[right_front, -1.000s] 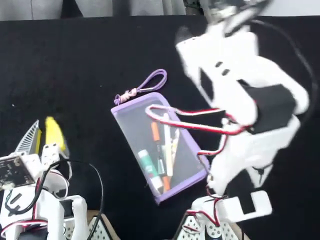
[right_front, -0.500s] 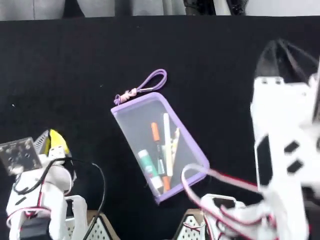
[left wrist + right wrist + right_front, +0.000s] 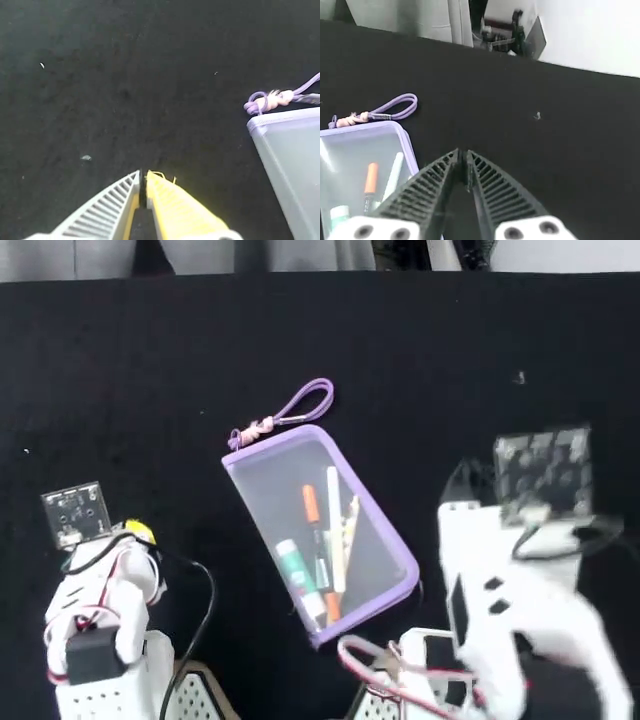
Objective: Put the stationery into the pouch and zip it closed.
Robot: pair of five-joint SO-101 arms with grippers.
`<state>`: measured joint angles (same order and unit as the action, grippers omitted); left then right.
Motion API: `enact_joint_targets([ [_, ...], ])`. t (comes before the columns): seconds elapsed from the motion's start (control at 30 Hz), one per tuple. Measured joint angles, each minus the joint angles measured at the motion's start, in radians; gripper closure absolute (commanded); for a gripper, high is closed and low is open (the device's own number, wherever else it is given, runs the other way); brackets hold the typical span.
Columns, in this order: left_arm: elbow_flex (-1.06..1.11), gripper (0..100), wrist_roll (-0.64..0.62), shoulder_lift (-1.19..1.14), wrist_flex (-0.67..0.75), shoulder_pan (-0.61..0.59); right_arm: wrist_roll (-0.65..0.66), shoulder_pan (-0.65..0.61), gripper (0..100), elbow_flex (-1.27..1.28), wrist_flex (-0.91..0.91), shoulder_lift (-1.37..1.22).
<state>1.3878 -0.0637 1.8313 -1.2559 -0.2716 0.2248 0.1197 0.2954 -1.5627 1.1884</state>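
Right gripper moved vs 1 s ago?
Yes. The right gripper pulled back from the table's far edge toward the near side, ending to the right of the pouch, which lies unmoved.

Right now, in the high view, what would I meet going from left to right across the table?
Left arm → pouch → right arm.

Place: a robot lab or workroom, by the look.
Table [image 3: 110, 350]: black cloth cover.
Behind table: grey curtain [image 3: 400, 20], white wall [image 3: 590, 35], dark gear [image 3: 502, 36].
At table's near edge: arm bases [image 3: 105, 690].
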Motion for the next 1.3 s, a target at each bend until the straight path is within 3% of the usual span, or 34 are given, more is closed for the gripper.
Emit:
enact_joint_targets([
  [0.17, 0.199, 97, 0.0, -0.011, 0.178, -0.002, -0.002, -0.003, 98.2, 0.358, 0.118, 0.279],
  [0.47, 0.284, 97, 0.0, -0.011, 0.21, -0.002, 0.184, -0.005, 98.7, 0.69, 0.212, 0.572],
  [0.9, 0.288, 97, 0.0, -0.011, 0.002, -0.002, 0.023, -0.005, 98.7, 1.122, 0.328, 0.617],
  [1.3, 0.288, 97, 0.0, -0.011, -0.015, -0.002, 0.018, -0.002, 98.7, 1.387, 0.331, 0.617],
])
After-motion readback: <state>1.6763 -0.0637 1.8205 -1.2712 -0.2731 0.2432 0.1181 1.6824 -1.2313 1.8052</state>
